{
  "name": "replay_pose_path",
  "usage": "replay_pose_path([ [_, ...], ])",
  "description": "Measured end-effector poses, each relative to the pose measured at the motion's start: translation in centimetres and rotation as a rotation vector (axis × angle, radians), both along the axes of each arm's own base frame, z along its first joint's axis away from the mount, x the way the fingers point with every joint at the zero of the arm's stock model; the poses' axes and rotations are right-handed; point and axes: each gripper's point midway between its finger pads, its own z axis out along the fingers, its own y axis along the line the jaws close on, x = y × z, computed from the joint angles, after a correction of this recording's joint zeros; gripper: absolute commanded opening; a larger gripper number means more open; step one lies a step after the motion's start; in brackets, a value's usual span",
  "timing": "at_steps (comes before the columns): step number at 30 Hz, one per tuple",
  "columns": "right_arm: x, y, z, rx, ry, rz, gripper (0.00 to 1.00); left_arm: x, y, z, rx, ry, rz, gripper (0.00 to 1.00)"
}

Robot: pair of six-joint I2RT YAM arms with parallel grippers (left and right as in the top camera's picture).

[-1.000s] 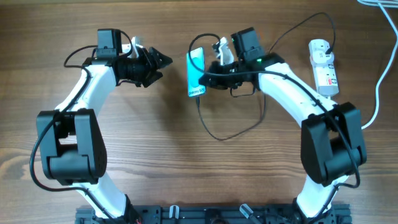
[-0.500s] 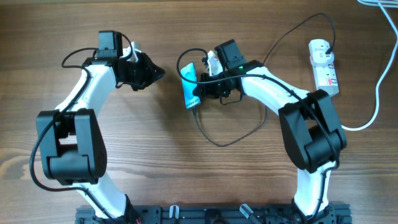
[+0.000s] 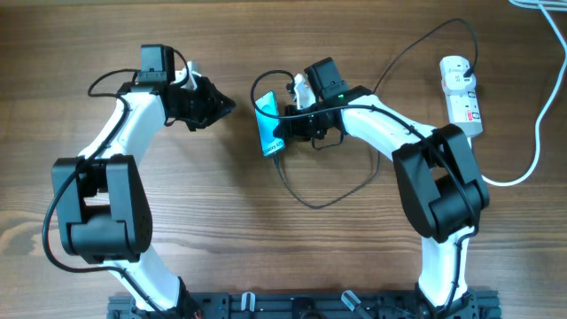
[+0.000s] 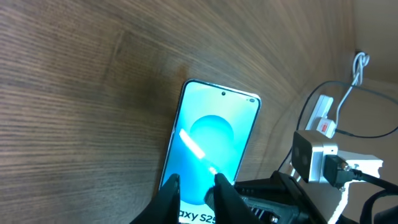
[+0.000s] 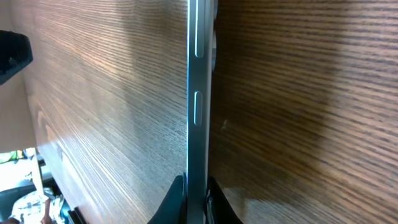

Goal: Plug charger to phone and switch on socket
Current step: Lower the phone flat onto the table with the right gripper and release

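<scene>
The phone (image 3: 267,124) is tipped up on its long edge at the table's middle, teal face toward the left arm. My right gripper (image 3: 282,131) is shut on it. In the right wrist view the phone (image 5: 200,93) stands edge-on, pinched between my right gripper's (image 5: 196,186) jaws. The charger's black cable (image 3: 310,202) loops from the phone's lower end back to the white socket (image 3: 462,97); whether the plug is seated I cannot tell. My left gripper (image 3: 229,105) hangs left of the phone, apart from it. Its jaws are nearly together with nothing between them, and the phone (image 4: 214,134) shows beyond my left gripper (image 4: 194,183).
A thick white cord (image 3: 539,133) runs from the socket along the right edge. The socket (image 4: 322,124) shows small with a red mark in the left wrist view. Bare wood lies in front of the cable loop.
My right gripper has lowered the phone and shifted it slightly left. My left gripper drew back slightly and its jaws closed. Little has moved in the last half second.
</scene>
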Motion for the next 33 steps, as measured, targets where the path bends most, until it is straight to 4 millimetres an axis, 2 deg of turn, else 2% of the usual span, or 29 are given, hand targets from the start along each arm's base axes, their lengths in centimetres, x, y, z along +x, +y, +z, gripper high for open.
replay_pose_path([
  [1,0.0,0.0,0.0,-0.001,0.002,0.000,0.12,-0.2,0.0,-0.1,0.005,0.009,-0.002,0.22],
  [3,0.0,-0.2,-0.2,-0.016,-0.001,-0.004,0.18,-0.6,0.2,-0.7,0.044,0.025,-0.007,0.22],
  [5,0.1,-0.7,-1.2,-0.053,0.003,-0.014,0.29,-1.3,-0.5,-1.4,0.106,0.042,-0.029,0.23],
  [7,0.1,-1.0,-1.4,-0.071,-0.001,-0.019,0.31,-1.4,-1.3,-1.5,0.122,0.036,-0.050,0.23],
  [9,0.2,-1.2,-1.8,-0.086,-0.006,-0.021,0.39,-1.5,-2.0,-1.5,0.131,0.028,-0.067,0.23],
  [17,0.2,-1.3,-2.1,-0.095,-0.002,-0.023,0.44,-1.5,-2.0,-1.6,0.141,0.028,-0.066,0.23],
  [19,0.2,-1.3,-2.1,-0.094,-0.001,-0.024,0.48,-1.5,-2.0,-1.6,0.141,0.028,-0.065,0.23],
  [21,0.3,-1.4,-1.8,-0.096,0.005,-0.026,0.50,-1.5,-1.9,-1.6,0.143,0.028,-0.065,0.23],
  [24,1.7,-2.7,-0.5,-0.100,0.014,-0.057,0.52,-1.3,-1.3,-2.0,0.184,0.025,-0.052,0.30],
  [25,2.0,-3.2,0.1,-0.103,0.008,-0.055,0.53,-1.2,-1.1,-2.1,0.197,0.024,-0.049,0.36],
  [27,2.4,-4.4,2.6,-0.108,-0.037,-0.047,0.56,-1.1,-0.4,-2.4,0.242,0.020,-0.036,0.73],
  [28,2.6,-5.2,4.6,-0.121,-0.081,-0.051,0.61,-0.9,0.3,-2.7,0.281,0.018,-0.022,1.00],
  [30,3.0,-7.3,7.9,-0.170,-0.165,-0.077,1.00,-0.6,1.7,-3.1,0.369,0.014,0.005,1.00],
  [31,3.7,-8.8,9.7,-0.193,-0.225,-0.102,1.00,-0.7,2.6,-3.4,0.414,0.022,0.025,1.00],
  [33,5.4,-12.7,12.0,-0.253,-0.326,-0.154,0.99,-0.9,3.8,-3.8,0.476,0.040,0.044,1.00],
])
